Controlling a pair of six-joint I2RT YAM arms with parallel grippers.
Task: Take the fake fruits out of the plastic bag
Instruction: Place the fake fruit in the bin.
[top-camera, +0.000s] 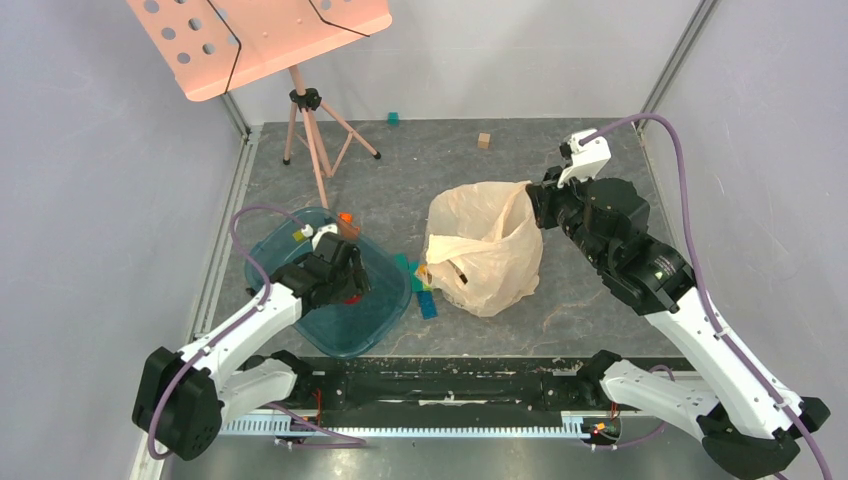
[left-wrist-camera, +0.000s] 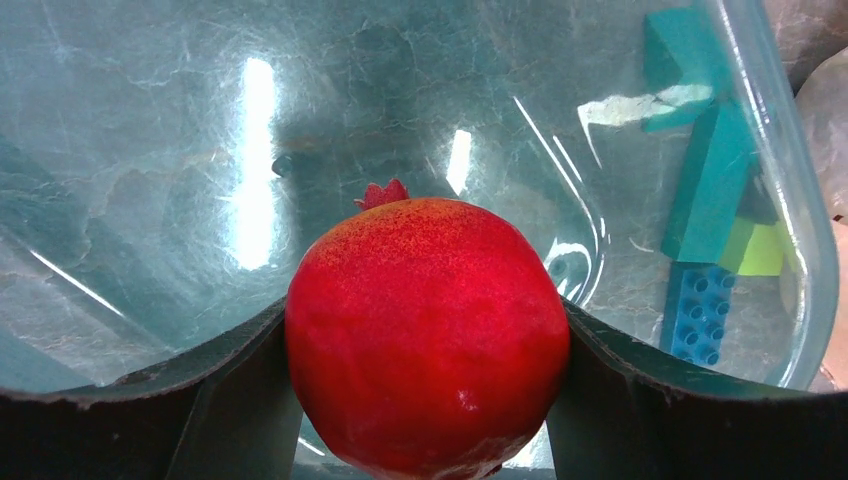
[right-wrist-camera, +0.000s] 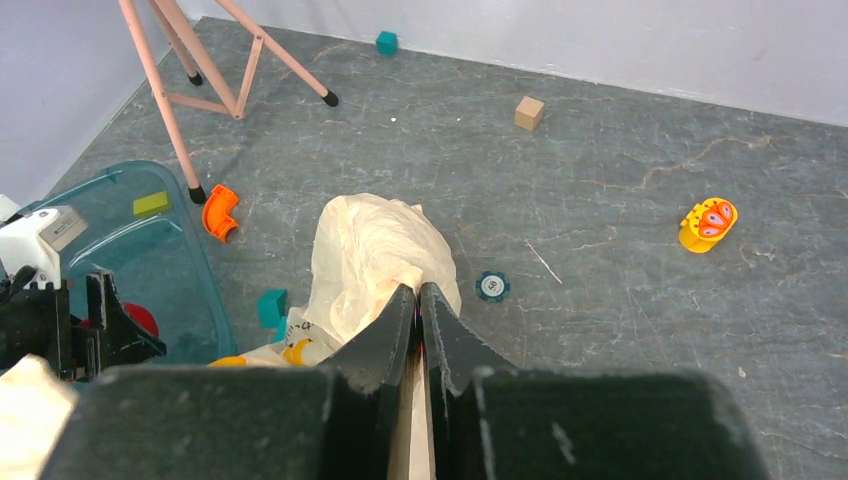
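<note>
The left gripper (left-wrist-camera: 425, 400) has its jaws wide, clamped on both sides of the red fake pomegranate (left-wrist-camera: 427, 320), over the floor of the teal tray (left-wrist-camera: 800, 250) near the table's (top-camera: 560, 160) left edge. The right gripper (right-wrist-camera: 418, 300) has its jaws almost closed, pinching the plastic bag (right-wrist-camera: 370, 250) by its rim at mid-table. If that thin film slips free, the mouth could collapse over whatever remains inside. Let go from any height, the round fruit may roll to the tray wall.
</note>
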